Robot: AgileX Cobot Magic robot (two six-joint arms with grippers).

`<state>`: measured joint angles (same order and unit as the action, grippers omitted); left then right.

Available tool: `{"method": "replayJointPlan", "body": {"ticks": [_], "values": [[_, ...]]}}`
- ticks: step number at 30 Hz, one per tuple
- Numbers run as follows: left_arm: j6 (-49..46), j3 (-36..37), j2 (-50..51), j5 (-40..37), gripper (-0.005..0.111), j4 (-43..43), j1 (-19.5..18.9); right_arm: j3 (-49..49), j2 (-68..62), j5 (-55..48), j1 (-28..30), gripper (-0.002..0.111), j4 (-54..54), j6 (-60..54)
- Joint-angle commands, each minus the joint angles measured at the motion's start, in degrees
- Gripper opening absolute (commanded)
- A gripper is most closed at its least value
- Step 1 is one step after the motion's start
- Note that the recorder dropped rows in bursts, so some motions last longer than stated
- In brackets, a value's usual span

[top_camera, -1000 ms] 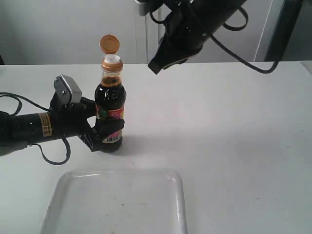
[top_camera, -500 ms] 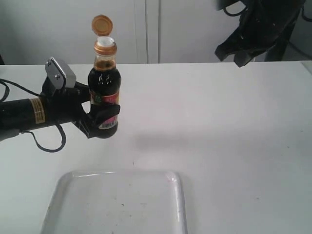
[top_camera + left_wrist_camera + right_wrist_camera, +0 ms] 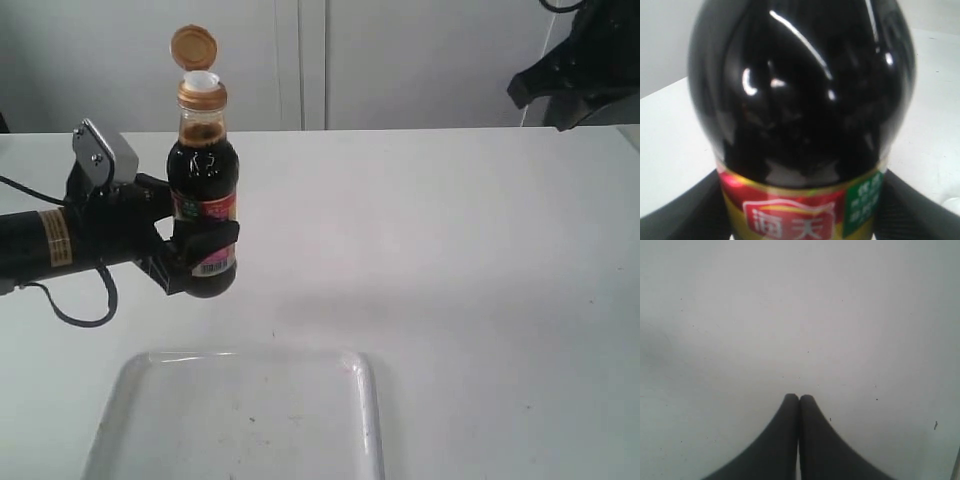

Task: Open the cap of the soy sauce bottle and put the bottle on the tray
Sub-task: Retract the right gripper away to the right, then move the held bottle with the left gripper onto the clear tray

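A: Left hand [image 3: 200, 262] clamped around the lower body of the small clear soy sauce bottle [image 3: 203, 205] of dark brown liquid, at the red, yellow and pink label. Held upright, apparently clear of the white table [image 3: 450, 260], though hard to judge from this angle.

B: And up top?

A: Small round golden-orange ribbed flip cap [image 3: 192, 46] swung open, standing above the orange collar, white spout exposed.

B: Seen from the left wrist?

A: Filled almost wholly by the dark bottle [image 3: 800, 95]; black fingers [image 3: 685, 220] pressed against either side of the label.

B: Relative to the bottle, what else?

A: Flat translucent white plastic tray [image 3: 365, 400] with rounded corners, lying nearer the camera than the bottle, well apart from it. Right hand [image 3: 799, 399] far off to the bottle's right, fingertips pressed together, gripping nothing, over bare table [image 3: 790, 315].
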<state>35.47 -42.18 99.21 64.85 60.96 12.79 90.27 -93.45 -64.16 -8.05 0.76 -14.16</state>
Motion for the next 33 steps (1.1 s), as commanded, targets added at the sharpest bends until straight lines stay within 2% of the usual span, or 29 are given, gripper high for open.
{"method": "replayJointPlan", "body": {"ticks": [1, 8, 14, 18, 33], "values": [[0.78, 2.92, -5.46, 5.11, 0.0, -1.31, -0.1, -2.56, 2.83, 0.74, 1.24, 0.0, 0.33, 0.52], [2.36, 8.09, -12.33, 5.11, 0.0, -1.56, 0.86, -7.27, 5.43, 2.5, 1.88, 0.0, 0.33, 0.52], [3.7, 11.47, -16.23, 5.11, 0.0, -1.84, 5.94, -10.39, 5.48, 2.61, 1.88, 0.0, 0.09, -0.9], [4.77, 13.38, -17.89, 5.11, 0.0, -1.84, 7.92, -12.22, 5.62, 3.74, 1.88, 0.0, -1.3, -1.26], [3.01, 23.14, -20.77, 5.11, 0.0, -0.85, 8.66, -14.52, 5.74, 6.09, 1.77, 0.0, -5.2, -3.91]]}}
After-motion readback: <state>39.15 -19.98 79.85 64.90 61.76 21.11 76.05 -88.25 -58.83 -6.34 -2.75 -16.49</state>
